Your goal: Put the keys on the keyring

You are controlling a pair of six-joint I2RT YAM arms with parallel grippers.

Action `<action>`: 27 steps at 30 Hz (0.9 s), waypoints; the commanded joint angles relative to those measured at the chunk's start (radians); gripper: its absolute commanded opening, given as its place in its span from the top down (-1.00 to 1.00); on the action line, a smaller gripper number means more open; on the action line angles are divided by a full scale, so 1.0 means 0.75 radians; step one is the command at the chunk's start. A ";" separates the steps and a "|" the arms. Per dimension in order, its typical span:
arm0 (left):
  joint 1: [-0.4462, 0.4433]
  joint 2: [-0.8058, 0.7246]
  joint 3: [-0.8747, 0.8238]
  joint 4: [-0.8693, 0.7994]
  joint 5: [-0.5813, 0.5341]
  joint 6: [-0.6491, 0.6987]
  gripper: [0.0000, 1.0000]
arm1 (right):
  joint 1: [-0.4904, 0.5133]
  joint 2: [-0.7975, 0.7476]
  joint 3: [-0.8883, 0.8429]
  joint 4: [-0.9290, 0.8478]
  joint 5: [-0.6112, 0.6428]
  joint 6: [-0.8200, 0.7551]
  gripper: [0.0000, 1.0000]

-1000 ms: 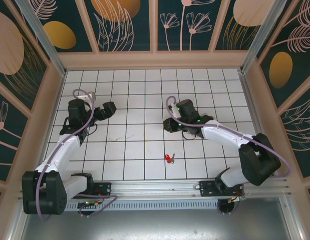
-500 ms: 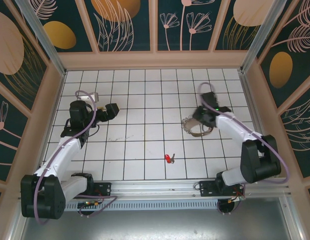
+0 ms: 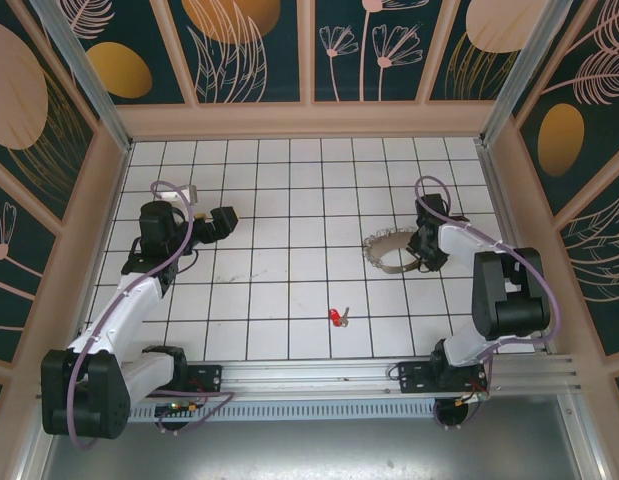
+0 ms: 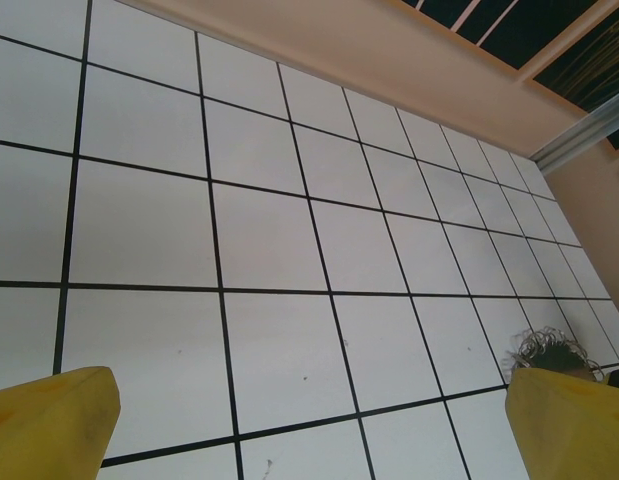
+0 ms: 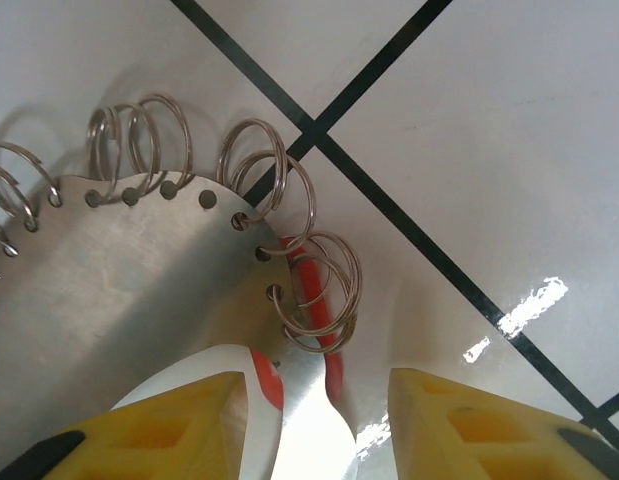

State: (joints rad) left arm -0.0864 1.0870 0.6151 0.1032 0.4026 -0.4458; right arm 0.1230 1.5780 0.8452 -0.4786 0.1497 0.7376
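A white tiled table with black grid lines (image 3: 289, 200) is bordered by tan walls. Two black-and-white arms are mounted at its near edge. The left arm (image 3: 129, 295) is stretched toward the far left, and its left gripper (image 3: 221, 220) is held above bare tiles with the jaws spread wide. In the wrist view the yellow fingertips (image 4: 49, 420) sit at opposite corners, with nothing between them.

The right arm (image 3: 479, 260) is bent toward the right of the table. The right gripper (image 5: 314, 410) is lowered over the near right side of the keyring, a thin grey metal band pierced with holes (image 5: 129, 270), which lies flat on the tiles right of centre. The jaws are partly apart, astride the band's edge, and the right finger is clear of it. Small silvery split rings (image 5: 309, 290) hang from the holes. A red strip (image 5: 334, 365) is seen beneath the band's edge; what it is cannot be told.

One small red-headed key (image 3: 337, 317) lies near centre, well apart from the keyring.
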 commanded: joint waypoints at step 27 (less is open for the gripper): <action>-0.016 -0.007 -0.031 0.066 0.038 -0.060 -0.98 | 0.488 0.061 0.042 0.269 -0.381 -0.706 0.74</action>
State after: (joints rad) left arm -0.0921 1.0870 0.6044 0.1158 0.3981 -0.4717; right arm 0.4362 1.6352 0.8764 -0.3241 -0.0536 0.3168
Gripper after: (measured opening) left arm 0.988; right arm 0.128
